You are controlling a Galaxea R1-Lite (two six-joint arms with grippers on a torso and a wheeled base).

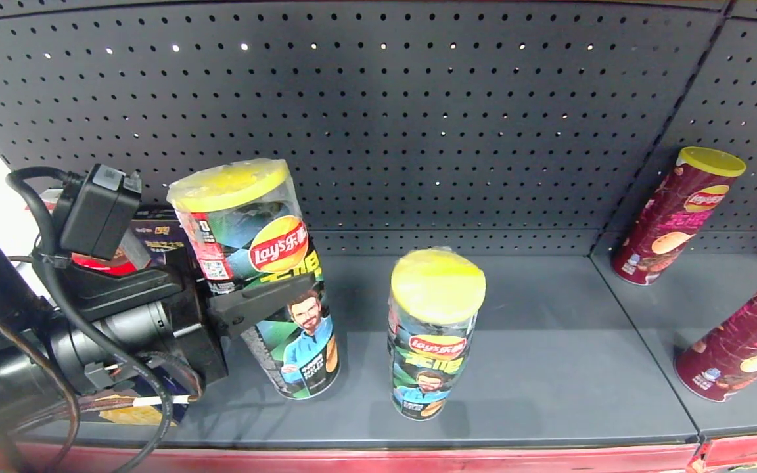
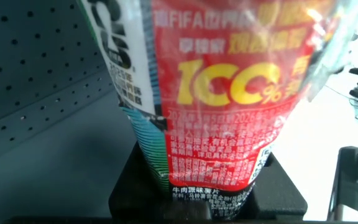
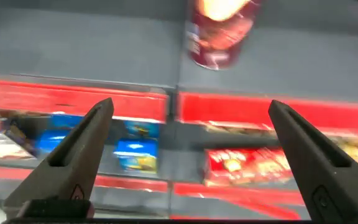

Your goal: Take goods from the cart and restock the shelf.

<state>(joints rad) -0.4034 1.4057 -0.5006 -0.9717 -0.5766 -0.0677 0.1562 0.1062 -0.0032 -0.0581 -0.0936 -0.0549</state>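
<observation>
Firmly clamped between left fingers (image 1: 261, 301), yellow-lidded chip can (image 1: 240, 217), right fingers (image 3: 79, 155) spread, empty.

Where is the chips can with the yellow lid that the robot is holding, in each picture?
Head view: the held can is left of centre, tilted, in the left hand.
Left wrist view: the held can is in the middle, very close.
Right wrist view: it looks at a purple can instead.
Shared landmark: the grey shelf.

Green-blue, yellow-lidded left can (image 1: 267, 263) and middle can (image 1: 432, 341); maroon can (image 1: 671, 223); grey hole-dotted pegboard (image 1: 418, 131); red shelf edge (image 1: 352, 458).
</observation>
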